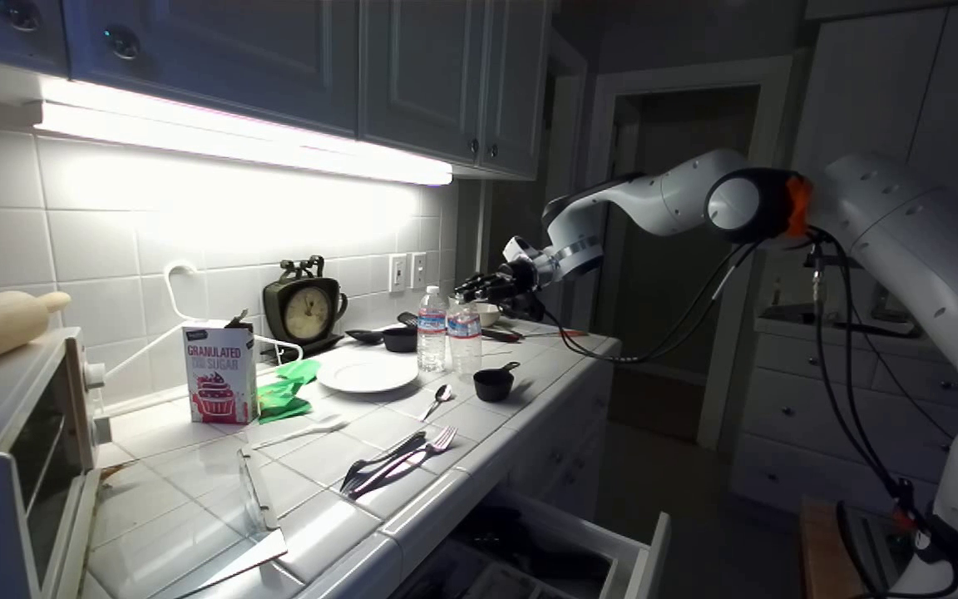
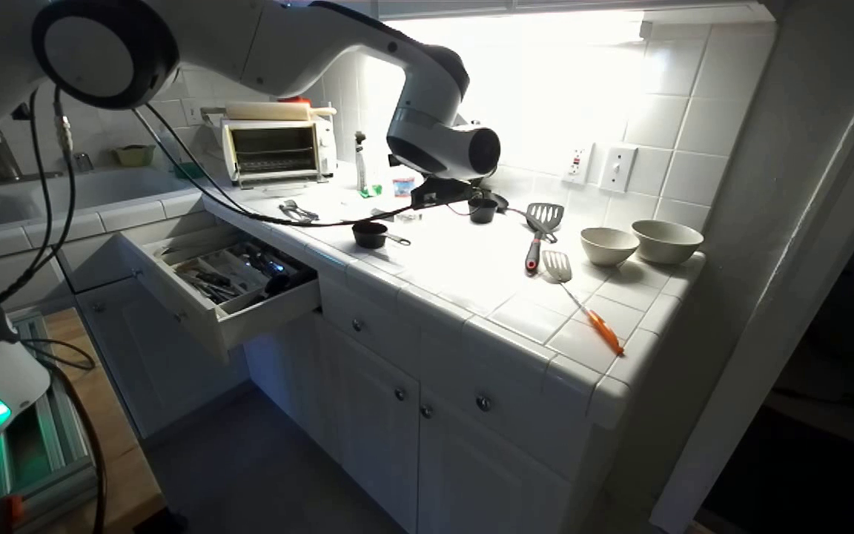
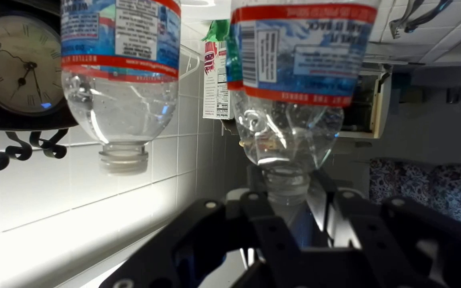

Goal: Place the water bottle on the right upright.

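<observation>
Clasping the water bottle (image 1: 466,337) by its neck, the gripper (image 3: 288,186) holds it upright, on the counter (image 1: 383,413), I think.

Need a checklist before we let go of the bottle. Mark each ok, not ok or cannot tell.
1. Hand shut on the held bottle at its neck: ok.
2. Upright stance of the held bottle: ok, looks roughly upright in an exterior view.
3. Base resting on the counter: cannot tell, contact isn't clear.
4. Neighboring bottle standing, apart from the held bottle: ok, wrist view shows a gap.
5. Nearest black cup clear of the base: cannot tell, it looks close in an exterior view.
6. Drawer shut: not ok, it stands open.
</observation>
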Tool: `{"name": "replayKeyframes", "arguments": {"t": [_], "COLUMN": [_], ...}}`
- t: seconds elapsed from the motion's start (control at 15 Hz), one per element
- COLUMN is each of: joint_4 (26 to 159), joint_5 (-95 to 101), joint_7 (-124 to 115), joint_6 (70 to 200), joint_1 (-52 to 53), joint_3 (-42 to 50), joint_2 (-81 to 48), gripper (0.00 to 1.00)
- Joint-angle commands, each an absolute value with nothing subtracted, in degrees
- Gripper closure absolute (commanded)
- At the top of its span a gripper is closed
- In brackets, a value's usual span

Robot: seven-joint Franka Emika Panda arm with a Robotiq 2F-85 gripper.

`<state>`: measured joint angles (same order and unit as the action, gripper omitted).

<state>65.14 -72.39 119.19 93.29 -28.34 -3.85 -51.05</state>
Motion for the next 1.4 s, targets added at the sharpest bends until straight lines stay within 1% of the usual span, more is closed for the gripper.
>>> {"name": "replayKeyframes", "arguments": {"t": [0.0,1.33], "joint_4": [62.7,63.0], "joint_5": [-75.8,-75.8], "joint_7": [118.3,118.7], "joint_6": [90.7,90.3], "joint_1": [-28.3,-27.6], "joint_3": [-2.8,-1.5], "joint_2": [-53.0,-53.6], "gripper": [0.92,0.92]}}
